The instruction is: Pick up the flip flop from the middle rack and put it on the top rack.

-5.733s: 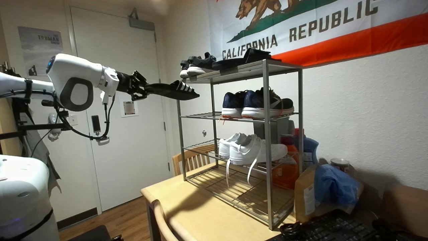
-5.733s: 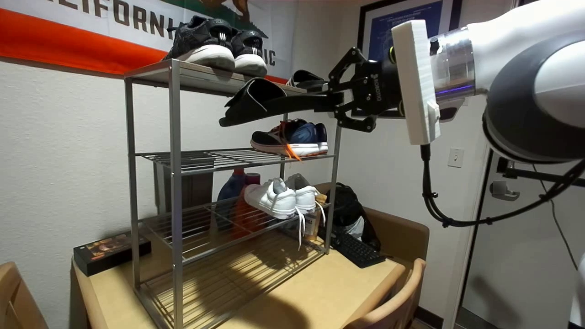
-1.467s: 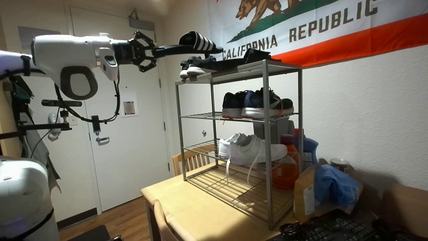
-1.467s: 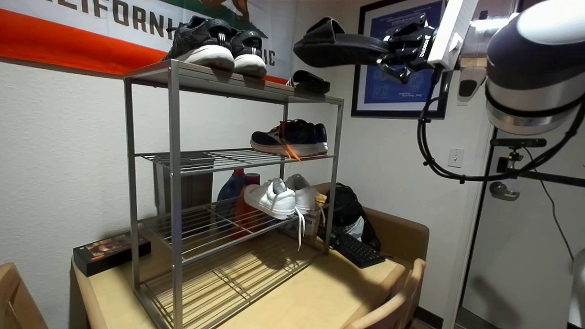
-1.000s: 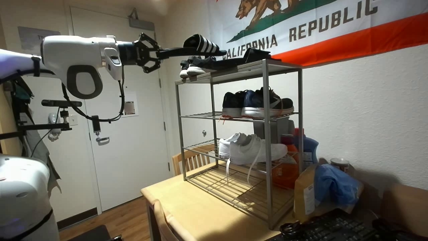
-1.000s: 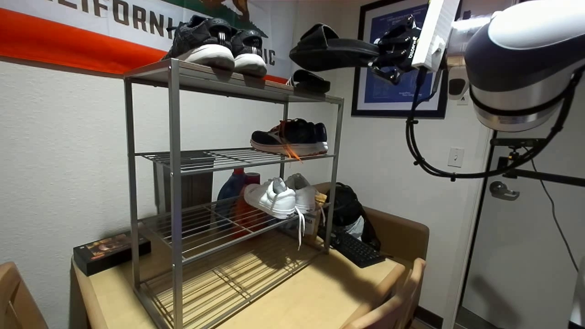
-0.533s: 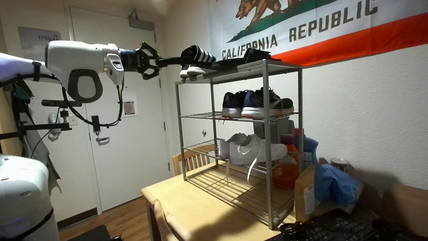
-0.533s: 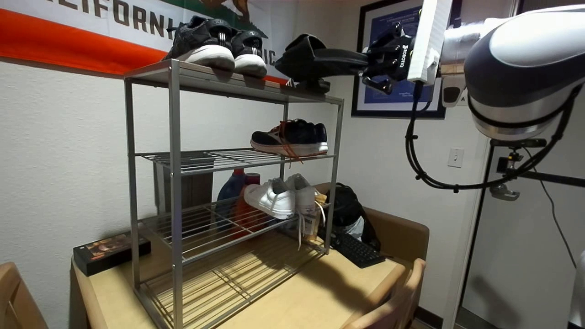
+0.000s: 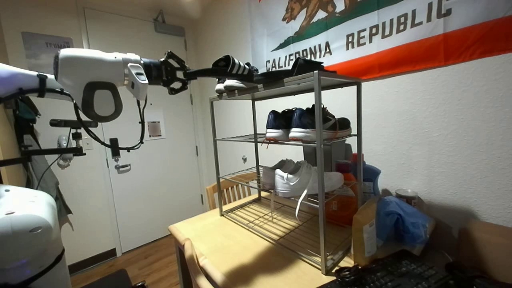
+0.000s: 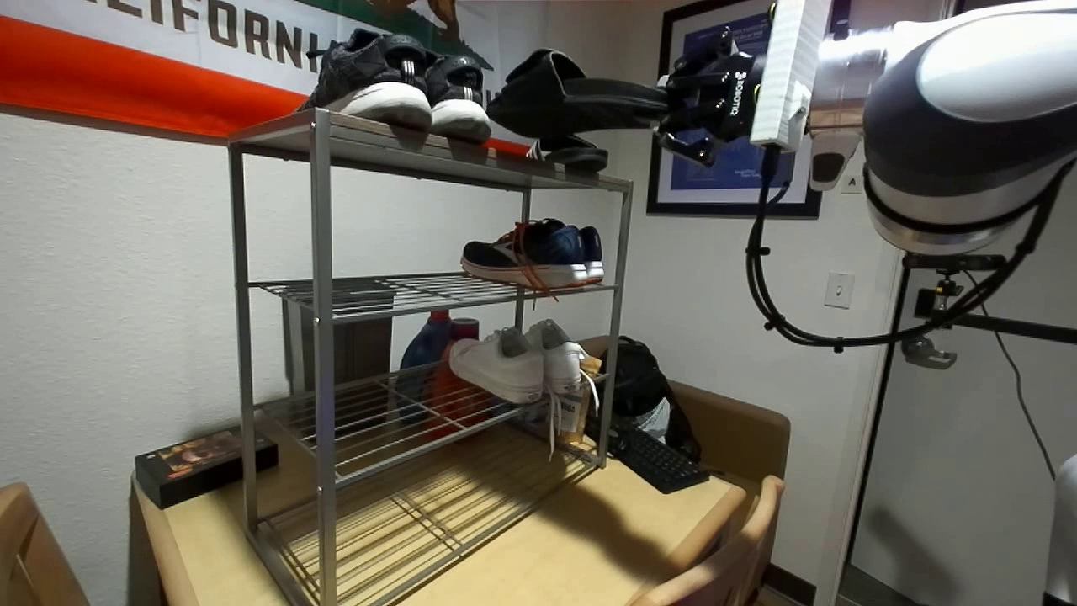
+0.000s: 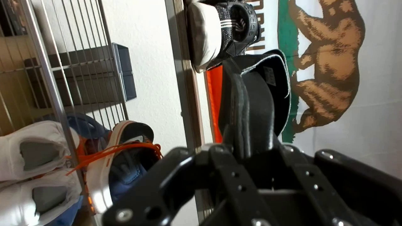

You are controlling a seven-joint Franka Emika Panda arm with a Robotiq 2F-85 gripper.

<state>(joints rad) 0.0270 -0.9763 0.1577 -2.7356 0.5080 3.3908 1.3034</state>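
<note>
Pincer, one, mine: black, its fingers narrowed on the heel end of the flip flop and gripping it.

Flip flop, one: black, white stripes across the strap. I held it in the air, strap uppermost, sole roughly level, toe pointing away from me. It hung near the top rack, a little above it; in an exterior view, a red strip of the flag showed between its underside and that tier.

Top rack: bore a pair of dark sneakers with white soles, and a second sandal, black, lying strap up. In an exterior view my flip flop overlapped the sneakers; whether it touched them I could not tell.

Middle rack: bore a pair of blue-black running shoes, orange laces hanging over the edge.

Third tier: bore a pair of white shoes, laces trailing below the wires.

Shelving unit: grey metal, upright, standing on a pale wooden desk.

Also on the desk: a black box at one end of the unit, a black keyboard near the opposite end.

Flag: hung on the wall behind the unit.
</note>
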